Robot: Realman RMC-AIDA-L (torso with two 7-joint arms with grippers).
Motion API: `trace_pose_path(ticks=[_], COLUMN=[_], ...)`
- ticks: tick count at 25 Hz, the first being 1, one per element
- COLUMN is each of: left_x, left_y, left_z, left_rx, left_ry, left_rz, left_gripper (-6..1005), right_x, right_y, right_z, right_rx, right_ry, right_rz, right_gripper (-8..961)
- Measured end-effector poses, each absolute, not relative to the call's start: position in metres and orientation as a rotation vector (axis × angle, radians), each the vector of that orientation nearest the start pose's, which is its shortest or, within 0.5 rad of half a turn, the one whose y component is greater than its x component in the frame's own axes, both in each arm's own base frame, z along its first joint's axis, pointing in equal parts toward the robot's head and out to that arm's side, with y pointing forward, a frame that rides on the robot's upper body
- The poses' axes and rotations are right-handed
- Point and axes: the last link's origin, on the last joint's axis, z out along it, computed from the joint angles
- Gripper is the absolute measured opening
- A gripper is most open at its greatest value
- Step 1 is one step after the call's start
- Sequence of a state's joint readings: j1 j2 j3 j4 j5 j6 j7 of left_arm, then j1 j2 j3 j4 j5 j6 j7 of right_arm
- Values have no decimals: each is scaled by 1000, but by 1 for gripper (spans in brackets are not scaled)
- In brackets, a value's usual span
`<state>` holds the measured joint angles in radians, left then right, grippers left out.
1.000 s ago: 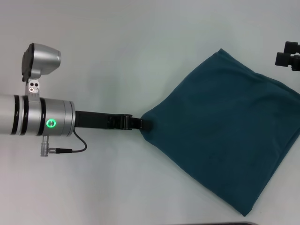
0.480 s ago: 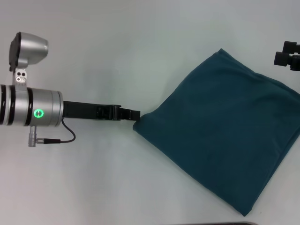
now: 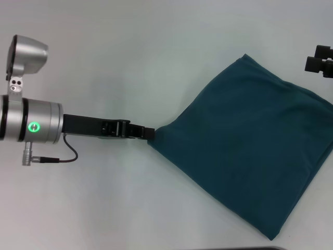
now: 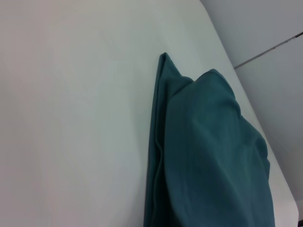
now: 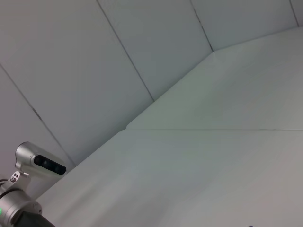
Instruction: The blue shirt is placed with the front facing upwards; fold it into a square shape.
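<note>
Lab, bare white table (image 3: 156,52), plain panelled walls (image 5: 94,71)

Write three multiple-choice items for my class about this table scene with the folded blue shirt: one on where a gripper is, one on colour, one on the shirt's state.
1. Where is the left gripper?
A. At the shirt's left corner
B. Above the shirt's middle
C. Off the table

2. What colour is the light on the left arm?
A. Red
B. Green
C. Blue

3. How does the shirt lie?
A. Spread out flat with both sleeves showing
B. Crumpled in a ball
C. Folded into a rough square, plain side up

Answers:
1 A: the left gripper meets the left corner of the blue shirt; the right gripper sits apart by the table's right edge.
2 B: the indicator light glows green.
3 C: in the head view the shirt has four corners and no lettering shows.
</note>
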<state>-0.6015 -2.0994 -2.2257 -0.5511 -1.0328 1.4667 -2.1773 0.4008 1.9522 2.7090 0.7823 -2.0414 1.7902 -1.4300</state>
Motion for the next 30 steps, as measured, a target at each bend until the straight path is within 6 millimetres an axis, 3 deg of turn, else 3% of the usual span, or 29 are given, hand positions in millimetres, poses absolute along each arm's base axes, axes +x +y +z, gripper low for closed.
trace_pose_path(ticks=[8,19,21,30], left_x=[-258,-253,-252,-260], left_y=[314,308,308,307], left_z=[-58,-75,-77,-66], left_rx=[-2592,-2604,-2607,-2578], left_ry=[-1836,-1847,-1849,-1866], left_rz=[-402,-366,-368,-365], left_gripper=[144,571,811,922], right_x=[316,316,316,316], right_y=[293,291,290,290], right_z=[102,103,103,104], right_rx=[-2483,-2491,-2492,-2496], right_ry=[1052,1049,1048,1048], right_rz=[794,796,797,794], right_gripper=[915,915,915,915])
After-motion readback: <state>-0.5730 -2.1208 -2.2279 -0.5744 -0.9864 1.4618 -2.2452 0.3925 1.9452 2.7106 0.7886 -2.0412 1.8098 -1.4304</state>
